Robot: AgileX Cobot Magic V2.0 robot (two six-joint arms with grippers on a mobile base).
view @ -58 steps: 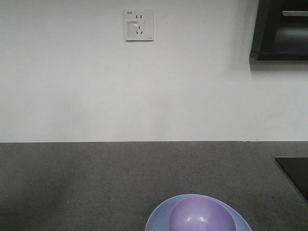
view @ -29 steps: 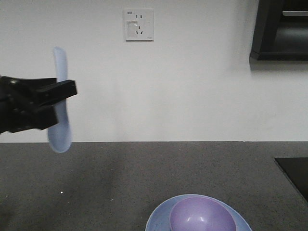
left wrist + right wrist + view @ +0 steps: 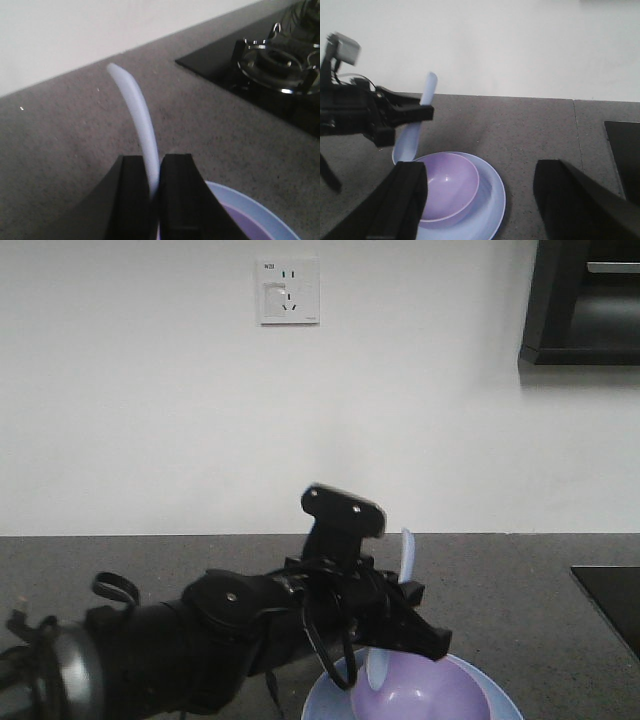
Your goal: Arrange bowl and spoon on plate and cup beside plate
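Left gripper (image 3: 415, 625), clamped on the spoon (image 3: 406, 552), has swung in from high on the left and now hangs over the bowl (image 3: 447, 182) on the plate (image 3: 494, 200), so lowering looks next; no cup shows. Right gripper (image 3: 480, 175) waits with jaws spread, empty. Grey speckled counter (image 3: 520, 580), white wall (image 3: 450, 420) with a socket (image 3: 289, 291), hob (image 3: 270, 65) at right.
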